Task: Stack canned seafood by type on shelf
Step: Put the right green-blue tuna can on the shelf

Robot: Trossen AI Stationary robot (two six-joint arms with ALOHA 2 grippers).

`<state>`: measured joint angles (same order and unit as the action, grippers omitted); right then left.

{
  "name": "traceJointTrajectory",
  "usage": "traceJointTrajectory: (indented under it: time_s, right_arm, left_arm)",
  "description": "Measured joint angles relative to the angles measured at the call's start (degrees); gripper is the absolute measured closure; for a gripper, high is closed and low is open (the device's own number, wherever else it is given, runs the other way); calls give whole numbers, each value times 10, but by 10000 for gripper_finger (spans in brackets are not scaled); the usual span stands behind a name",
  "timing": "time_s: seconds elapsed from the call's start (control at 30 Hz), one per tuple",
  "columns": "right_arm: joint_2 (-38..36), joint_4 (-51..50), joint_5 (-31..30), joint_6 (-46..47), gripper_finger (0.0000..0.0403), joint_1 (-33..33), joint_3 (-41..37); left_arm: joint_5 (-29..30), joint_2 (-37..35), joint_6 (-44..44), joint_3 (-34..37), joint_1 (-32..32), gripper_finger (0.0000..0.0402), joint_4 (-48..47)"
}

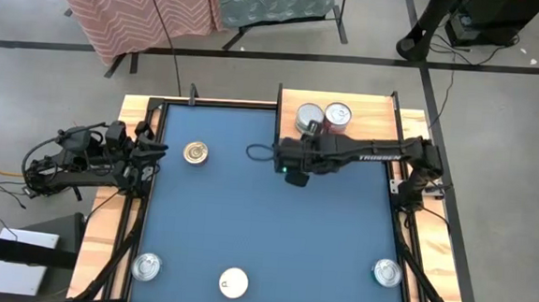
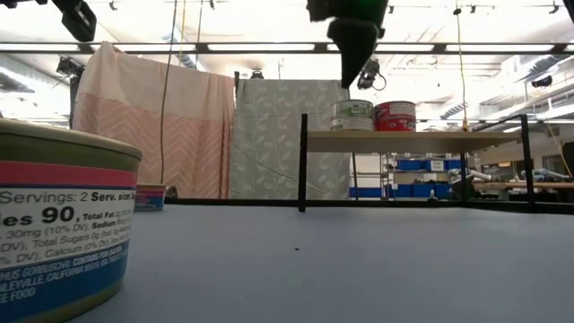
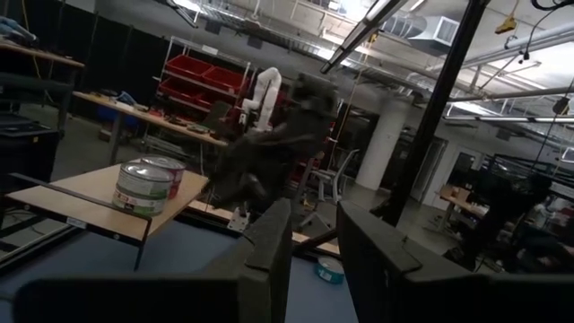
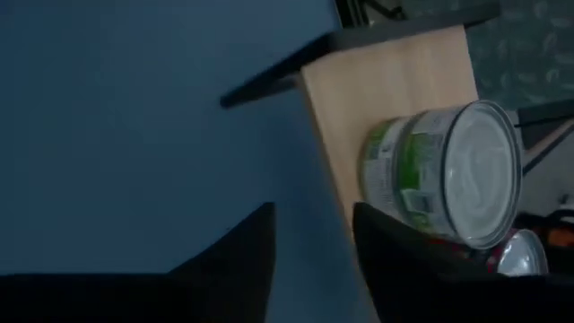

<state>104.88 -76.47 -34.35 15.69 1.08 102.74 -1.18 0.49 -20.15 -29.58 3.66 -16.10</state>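
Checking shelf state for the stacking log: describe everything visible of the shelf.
The shelf is a light-wood plank on thin dark metal uprights, raised above the blue table at its far right corner. Two green-labelled tins stand upright on it, one stacked on the other, beside a red-labelled tin. The right gripper hovers beside its edge.

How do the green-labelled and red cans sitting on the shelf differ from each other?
The green-labelled cans wear a pale label with green; the red can has a red side. In the high view, the green-labelled cans lie nearer the shelf's table-side edge, the red can further in. In the low view, the green-labelled stack looks slightly taller. The stack and the red can stand upright, side by side, with silver lids.
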Motion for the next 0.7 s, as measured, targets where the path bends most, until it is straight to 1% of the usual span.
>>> traceJointTrajectory:
  time_s: [0.07,0.2,0.23,0.27,0.37,0.4,0.47,0.53,0.6,0.7]
  right_arm:
    - [0,1,-9,31,282,18,0]
    - [0,2,-4,105,371,51,0]
    - [0,2,-5,129,386,59,0]
    - [0,5,-3,159,391,66,-2]
    - [-1,46,15,280,388,85,-25]
    - [-1,70,22,304,390,93,-35]
    - [0,119,20,325,396,111,-47]
    - [0,155,-11,337,396,131,-47]
    - [-11,163,-54,357,397,146,-44]
    - [-64,165,-146,381,398,161,-43]
  left_arm:
    - [3,0,0,0,0,307,0]
    - [6,0,0,0,0,307,0]
    - [6,0,0,0,0,307,0]
    - [6,0,0,0,0,307,0]
    - [7,0,0,0,0,307,0]
    - [7,0,0,0,0,307,0]
    - [7,0,0,0,0,307,2]
    - [7,0,1,0,0,307,10]
    - [7,0,3,0,0,307,27]
    - [7,0,15,0,0,307,45]
